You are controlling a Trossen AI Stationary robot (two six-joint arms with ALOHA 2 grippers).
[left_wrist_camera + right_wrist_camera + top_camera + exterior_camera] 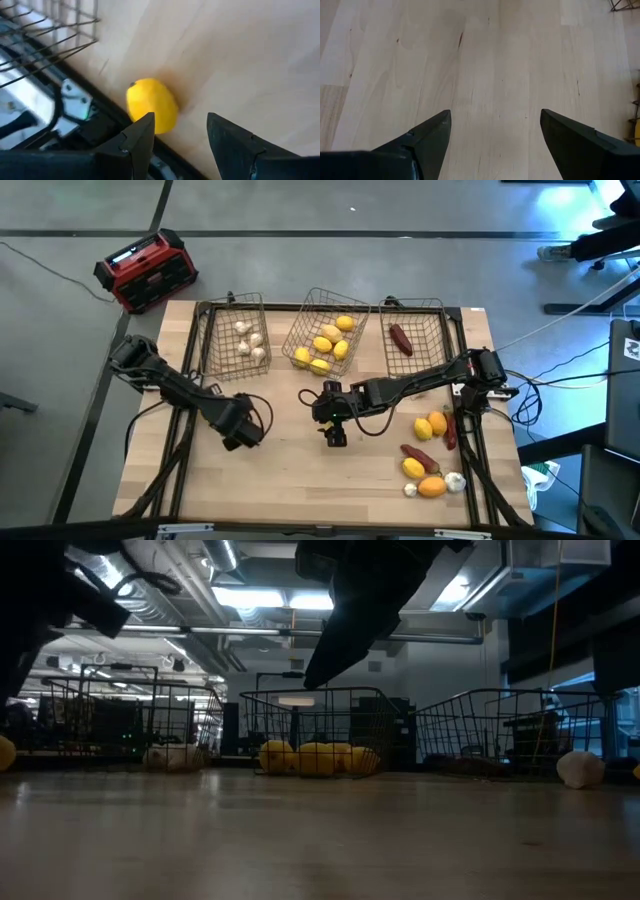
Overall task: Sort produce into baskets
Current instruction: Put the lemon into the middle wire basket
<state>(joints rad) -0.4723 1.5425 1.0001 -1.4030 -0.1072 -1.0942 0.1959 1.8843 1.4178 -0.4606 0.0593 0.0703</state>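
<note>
Left pincer (243, 442): sits low over the left half of the worktop (300, 470), near the front; its two prongs stand apart with nothing between them.
Lemon at the left edge (151, 105): the left wrist view shows it lying on the wood right at the worktop's edge rail, just ahead of the prongs and closer to one of them. It cannot be made out in the high view.
Step in hand: by my reading, the left arm is lining up on this lemon.
How to do it well: centre the gap on the fruit, then come down so the prongs straddle its short axis. A round lemon beside a rail can roll or jam when nudged from one side.
Left basket (236, 340): holds small white bulbs.
Middle basket (325, 340): holds the yellow lemons, so this is where the fruit likely goes.
Right pincer (335, 435): hangs above bare wood at the middle of the worktop, prongs wide apart and empty.
Right basket (412, 338): holds one dark red piece.
Unsorted pile (430, 460): lemons, orange pieces, red pieces and white bulbs lie on the right side of the worktop, well apart from both pincers.
</note>
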